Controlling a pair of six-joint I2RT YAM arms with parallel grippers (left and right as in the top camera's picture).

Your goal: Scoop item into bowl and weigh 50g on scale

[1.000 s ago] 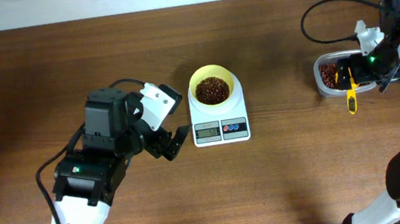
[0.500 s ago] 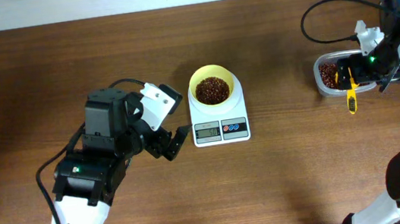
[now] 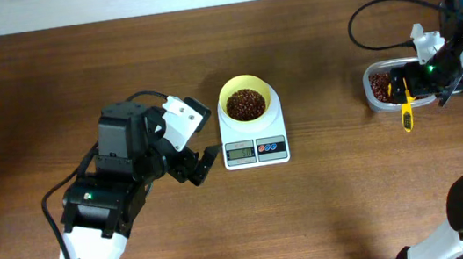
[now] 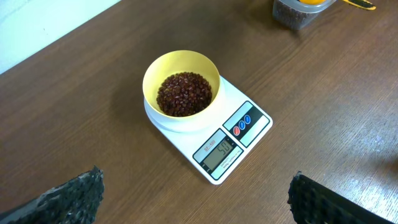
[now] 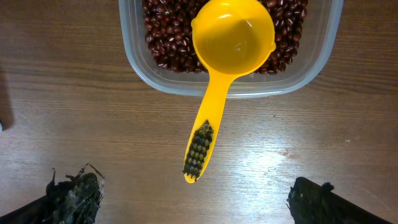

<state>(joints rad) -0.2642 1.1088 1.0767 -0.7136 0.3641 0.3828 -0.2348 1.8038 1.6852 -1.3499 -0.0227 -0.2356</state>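
The pale-yellow bowl [image 3: 245, 99] holds dark reddish-brown beans [image 3: 245, 103] and sits on the white scale [image 3: 253, 136]. In the left wrist view the bowl [image 4: 181, 70] rests on the scale [image 4: 239, 134], whose display reads about 50. My left gripper [image 3: 203, 161] is open and empty, just left of the scale. My right gripper [image 5: 193, 202] is open and empty above the table, near the handle of the yellow scoop [image 5: 227, 53]. The scoop lies with its cup in the clear tub [image 5: 152, 78] of beans [image 5: 165, 37].
The clear tub [image 3: 384, 86] stands at the far right of the wooden table, with the scoop handle [image 3: 406, 111] sticking out toward the front. A black cable [image 3: 376, 7] loops behind it.
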